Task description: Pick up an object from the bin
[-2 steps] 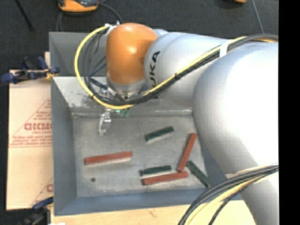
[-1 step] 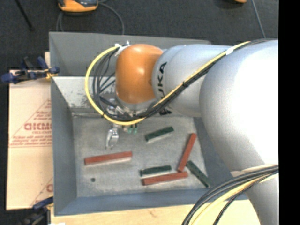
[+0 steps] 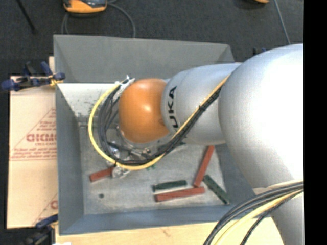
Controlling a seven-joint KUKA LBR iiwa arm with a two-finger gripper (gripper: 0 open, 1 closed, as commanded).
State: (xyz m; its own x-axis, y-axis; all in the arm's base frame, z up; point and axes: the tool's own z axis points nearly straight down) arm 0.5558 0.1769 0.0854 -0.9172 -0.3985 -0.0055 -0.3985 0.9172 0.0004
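Note:
My gripper point(image 3: 119, 170) is low over the bin floor at the left, mostly hidden under the arm's orange cover. A short red-brown stick point(image 3: 100, 176) lies flat on the floor with its right end right at the gripper. Whether the gripper touches that stick is hidden. A tiny dark bit point(image 3: 101, 195) lies on the floor just below the stick.
Right of the gripper lie a dark green stick point(image 3: 169, 186) and a red stick point(image 3: 179, 194), side by side. Farther right a red stick point(image 3: 203, 166) lies slanted, with another dark green stick point(image 3: 216, 190) at its lower end. The arm covers the bin's middle and right.

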